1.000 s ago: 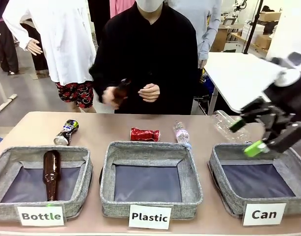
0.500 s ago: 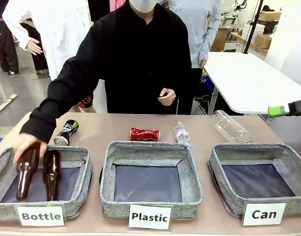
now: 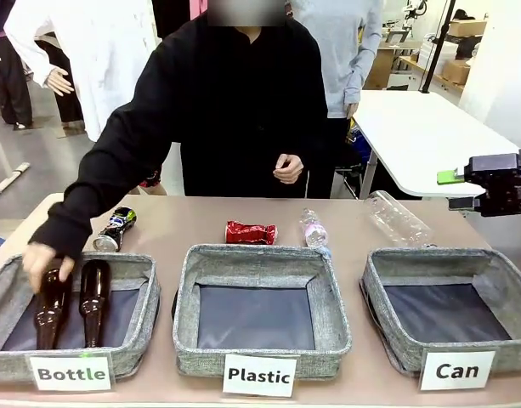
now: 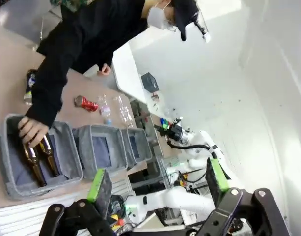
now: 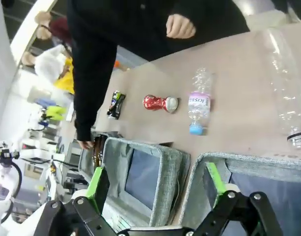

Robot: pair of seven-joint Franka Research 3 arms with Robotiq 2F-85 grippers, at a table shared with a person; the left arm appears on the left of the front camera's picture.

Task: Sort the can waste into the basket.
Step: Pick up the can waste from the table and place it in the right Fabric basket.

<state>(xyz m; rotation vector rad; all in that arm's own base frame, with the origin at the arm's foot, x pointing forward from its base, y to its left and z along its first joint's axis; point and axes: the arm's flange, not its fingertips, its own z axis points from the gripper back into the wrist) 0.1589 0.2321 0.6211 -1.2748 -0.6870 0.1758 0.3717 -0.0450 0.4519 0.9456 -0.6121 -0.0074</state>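
Right gripper [image 3: 455,190] hangs at 3 o'clock beyond Can basket [image 3: 381,270], spread wide, holding nothing, likely poised to fetch; left gripper [image 4: 157,179] likewise. Red can [image 3: 250,232] at 12, dark can [image 3: 114,228] at 10, loose on counter [image 3: 184,223], unsorted

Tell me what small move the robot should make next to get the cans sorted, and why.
Probably swing the right gripper, open and empty off to the right, toward the crushed red can. It lies nearer than the dark can, and the Can basket holds nothing yet.
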